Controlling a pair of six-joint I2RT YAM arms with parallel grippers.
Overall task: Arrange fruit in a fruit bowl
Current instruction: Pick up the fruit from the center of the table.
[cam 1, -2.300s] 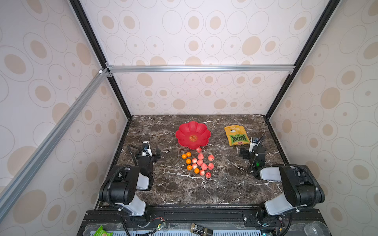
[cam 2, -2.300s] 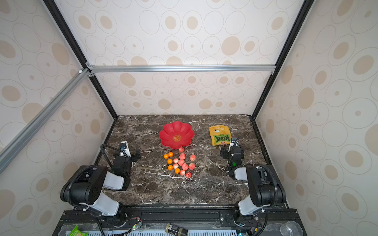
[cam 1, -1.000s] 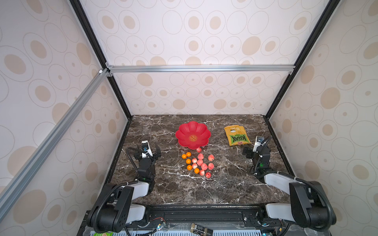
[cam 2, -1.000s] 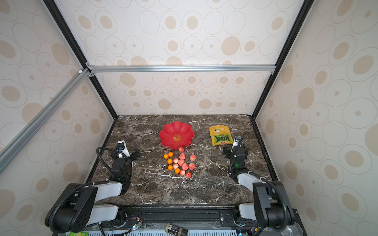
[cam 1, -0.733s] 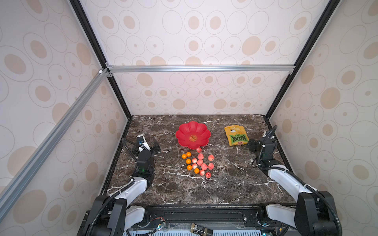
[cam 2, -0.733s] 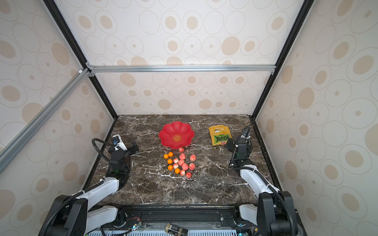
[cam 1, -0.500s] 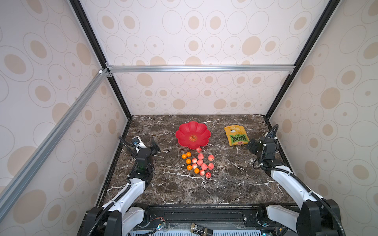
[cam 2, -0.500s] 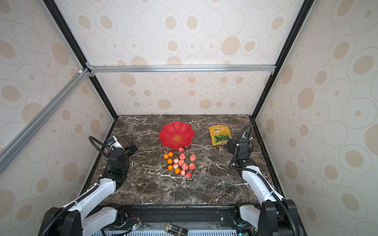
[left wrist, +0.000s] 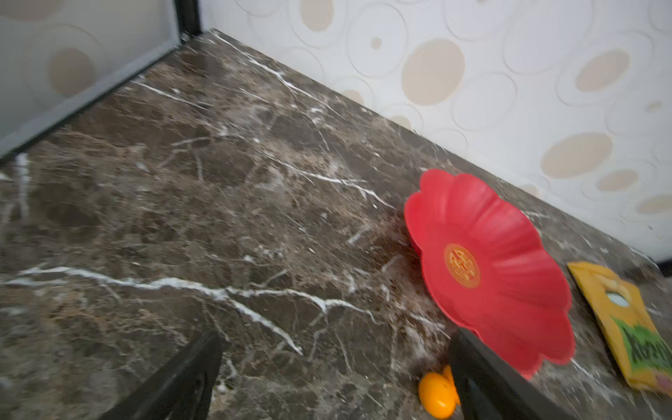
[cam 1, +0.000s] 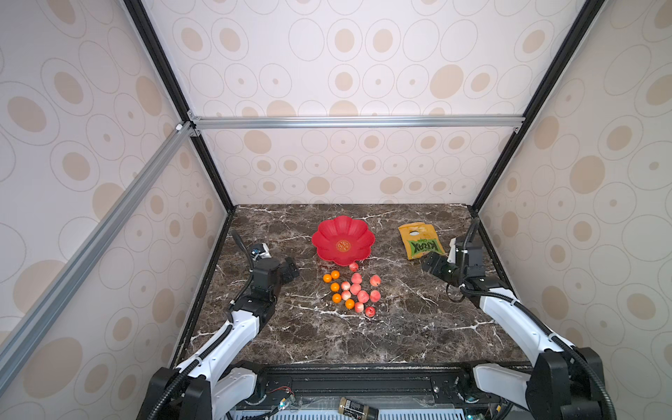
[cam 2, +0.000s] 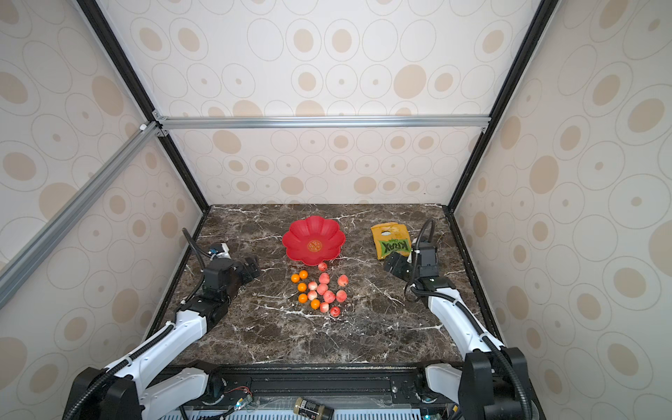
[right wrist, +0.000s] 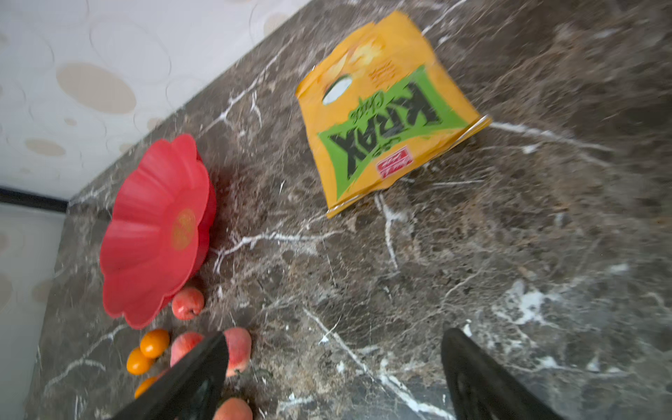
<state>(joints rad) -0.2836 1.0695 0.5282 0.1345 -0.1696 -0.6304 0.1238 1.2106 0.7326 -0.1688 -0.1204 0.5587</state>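
- Likely light and roll-prone: small round pink-red and orange fruits (cam 1: pixel 355 289); pinch each across the middle.
- Left end effector (left wrist: pixel 334 338) and right end effector (right wrist: pixel 334 336) gape wide, empty, fruits between them.

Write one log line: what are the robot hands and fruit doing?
left hand open, empty | right hand open, empty | bowl empty | fruit all on table

Lab test cell: aluminium frame (cam 1: pixel 356 122), wallpapered panels (cam 1: pixel 327 54), marble tabletop (cam 1: pixel 327 345).
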